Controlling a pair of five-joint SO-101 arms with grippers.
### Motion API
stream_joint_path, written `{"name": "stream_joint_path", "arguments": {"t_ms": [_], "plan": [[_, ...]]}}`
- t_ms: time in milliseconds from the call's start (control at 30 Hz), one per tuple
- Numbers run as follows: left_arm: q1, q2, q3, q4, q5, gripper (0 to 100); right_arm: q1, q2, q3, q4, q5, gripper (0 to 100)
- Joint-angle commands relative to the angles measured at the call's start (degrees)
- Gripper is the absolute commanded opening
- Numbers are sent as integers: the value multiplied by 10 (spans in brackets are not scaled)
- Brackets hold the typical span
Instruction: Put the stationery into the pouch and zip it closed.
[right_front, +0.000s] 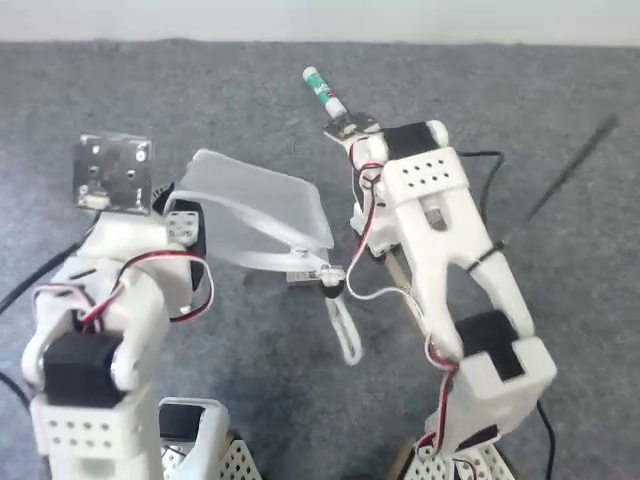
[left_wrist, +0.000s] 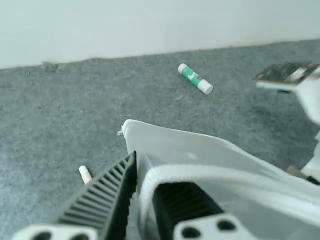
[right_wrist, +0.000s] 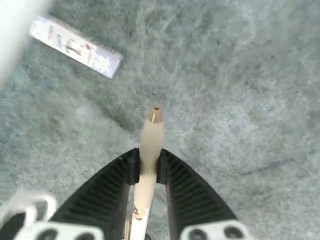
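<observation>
Left wrist view: the left claw (left_wrist: 145, 175) pinches the rim of the white pouch (left_wrist: 215, 160), and the pouch sticks out past its fingers, above the grey mat (left_wrist: 60, 115). A glue stick (left_wrist: 195, 79) lies on the mat well ahead of this claw. The right claw (right_wrist: 149, 161) pinches a pencil (right_wrist: 151, 132), whose tip points out past its fingers. A small flat block (right_wrist: 75, 46) lies ahead of it, off to one side. The loose end of a black tie sticks out from the right arm
</observation>
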Motion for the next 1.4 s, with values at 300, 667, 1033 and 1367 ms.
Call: {"name": "stream_joint_path", "arguments": {"t_ms": [300, 667, 1033, 1367], "plan": [[-1, 83, -30, -10, 39, 9, 4, -256, 110, 4, -8, 6], [-2, 98, -30, -17, 43, 9, -21, -424, 165, 4, -17, 6], [-2, 96, -17, -16, 44, 10, -118, -553, 164, 4, -133, 7], [-3, 96, -15, -18, 110, 12, -118, -588, 114, -13, -155, 7]]}}
